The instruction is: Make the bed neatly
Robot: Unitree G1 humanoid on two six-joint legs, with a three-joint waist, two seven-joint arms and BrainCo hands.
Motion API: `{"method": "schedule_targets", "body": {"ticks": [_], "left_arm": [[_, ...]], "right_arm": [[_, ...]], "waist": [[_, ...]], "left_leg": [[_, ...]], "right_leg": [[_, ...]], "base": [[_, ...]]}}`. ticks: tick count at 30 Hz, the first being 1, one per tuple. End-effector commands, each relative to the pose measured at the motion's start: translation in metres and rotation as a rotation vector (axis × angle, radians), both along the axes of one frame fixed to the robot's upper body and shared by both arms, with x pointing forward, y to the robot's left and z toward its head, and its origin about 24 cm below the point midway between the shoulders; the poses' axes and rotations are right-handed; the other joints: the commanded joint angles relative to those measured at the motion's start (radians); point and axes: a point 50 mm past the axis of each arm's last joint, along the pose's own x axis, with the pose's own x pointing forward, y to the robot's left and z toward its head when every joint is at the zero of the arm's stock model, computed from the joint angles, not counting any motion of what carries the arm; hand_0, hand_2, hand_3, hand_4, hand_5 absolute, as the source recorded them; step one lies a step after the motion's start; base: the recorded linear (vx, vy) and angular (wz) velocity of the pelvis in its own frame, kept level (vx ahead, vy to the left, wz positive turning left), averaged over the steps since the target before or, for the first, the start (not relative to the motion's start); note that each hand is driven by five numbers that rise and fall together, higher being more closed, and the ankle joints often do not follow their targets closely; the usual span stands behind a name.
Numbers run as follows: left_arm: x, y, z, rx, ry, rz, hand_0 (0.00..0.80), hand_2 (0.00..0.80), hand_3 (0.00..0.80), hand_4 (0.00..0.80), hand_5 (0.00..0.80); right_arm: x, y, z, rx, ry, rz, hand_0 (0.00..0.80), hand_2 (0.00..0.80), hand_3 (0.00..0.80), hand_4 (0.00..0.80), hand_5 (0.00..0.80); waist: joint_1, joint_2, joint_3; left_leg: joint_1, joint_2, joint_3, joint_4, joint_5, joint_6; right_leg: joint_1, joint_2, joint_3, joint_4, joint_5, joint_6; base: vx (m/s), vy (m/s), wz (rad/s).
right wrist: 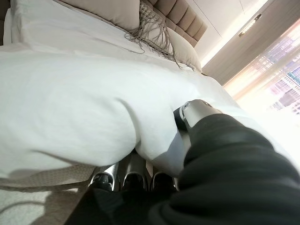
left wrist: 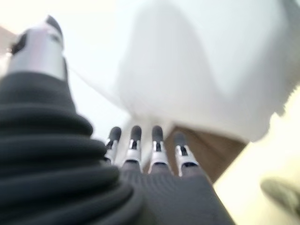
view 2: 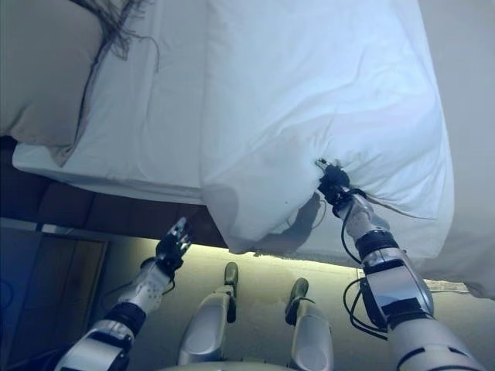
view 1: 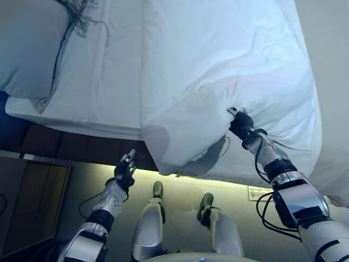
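Note:
A white duvet (view 1: 229, 71) lies over the bed, its edge hanging over the near side. My right hand (view 1: 240, 124) is shut on a bunch of the duvet's edge, fingers curled into the cloth; it shows in the right wrist view (right wrist: 197, 112) too. My left hand (view 1: 125, 168) is open and empty, held in the air below the bed's edge, near the duvet's hanging corner (view 1: 163, 158). Its straight fingers (left wrist: 136, 140) show in the left wrist view. The white sheet (view 1: 103, 82) is bare left of the duvet.
A beige pillow (view 1: 30, 49) with a fringed trim (view 1: 82, 16) lies at the bed's head, far left. The dark padded bed base (view 1: 71, 144) runs under the mattress. A wooden nightstand (view 1: 32, 196) stands at lower left. A lit strip (view 1: 218, 183) glows beneath the bed.

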Motion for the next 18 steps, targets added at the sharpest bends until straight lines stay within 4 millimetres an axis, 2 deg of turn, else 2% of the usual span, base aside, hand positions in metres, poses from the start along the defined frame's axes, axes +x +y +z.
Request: {"method": "schedule_targets", "body": {"ticks": [1,7,12,15,18], "left_arm": [[0.009,-0.027,0.006,-0.144,0.001,-0.081,0.000,0.000,0.000,0.000,0.000],[0.014,-0.057,0.004,-0.339,0.092,-0.096,0.000,0.000,0.000,0.000,0.000],[0.017,-0.061,0.001,-0.510,0.160,-0.001,0.000,0.000,0.000,0.000,0.000],[0.016,-0.066,-0.001,-0.748,0.213,0.117,0.000,0.000,0.000,0.000,0.000],[0.012,-0.069,-0.007,-0.875,0.267,0.193,0.000,0.000,0.000,0.000,0.000]], "right_arm": [[0.011,0.029,0.021,0.042,-0.110,0.103,0.800,0.800,0.800,0.800,0.800],[0.018,0.049,0.037,0.103,-0.136,0.151,0.800,0.800,0.800,0.800,0.800],[0.021,0.068,0.050,0.141,-0.178,0.180,0.800,0.800,0.800,0.800,0.800],[0.022,0.079,0.057,0.175,-0.203,0.190,0.800,0.800,0.800,0.800,0.800],[0.022,0.087,0.063,0.226,-0.228,0.194,0.800,0.800,0.800,0.800,0.800]], "waist": [[0.002,-0.048,-0.058],[-0.005,-0.069,-0.047],[-0.010,-0.109,-0.029],[-0.008,-0.136,-0.020],[0.000,-0.161,-0.014]], "left_leg": [[0.005,0.031,0.003,-0.053,0.026,-0.014],[0.001,0.038,-0.008,-0.055,0.022,-0.012],[-0.014,0.051,-0.011,-0.058,0.021,-0.012],[-0.021,0.062,-0.017,-0.055,0.016,-0.014],[-0.020,0.072,-0.023,-0.062,0.016,-0.019]], "right_leg": [[0.074,-0.060,0.015,-0.194,0.121,0.080],[0.064,-0.044,0.018,-0.186,0.113,0.073],[0.049,-0.025,0.021,-0.189,0.115,0.070],[0.044,-0.012,0.020,-0.185,0.110,0.069],[0.057,0.000,0.014,-0.196,0.109,0.066]], "base": [[0.000,0.000,0.00],[-0.001,-0.038,0.02],[-0.045,-0.121,-0.04],[-0.023,-0.134,-0.07],[0.002,-0.156,-0.03]]}}
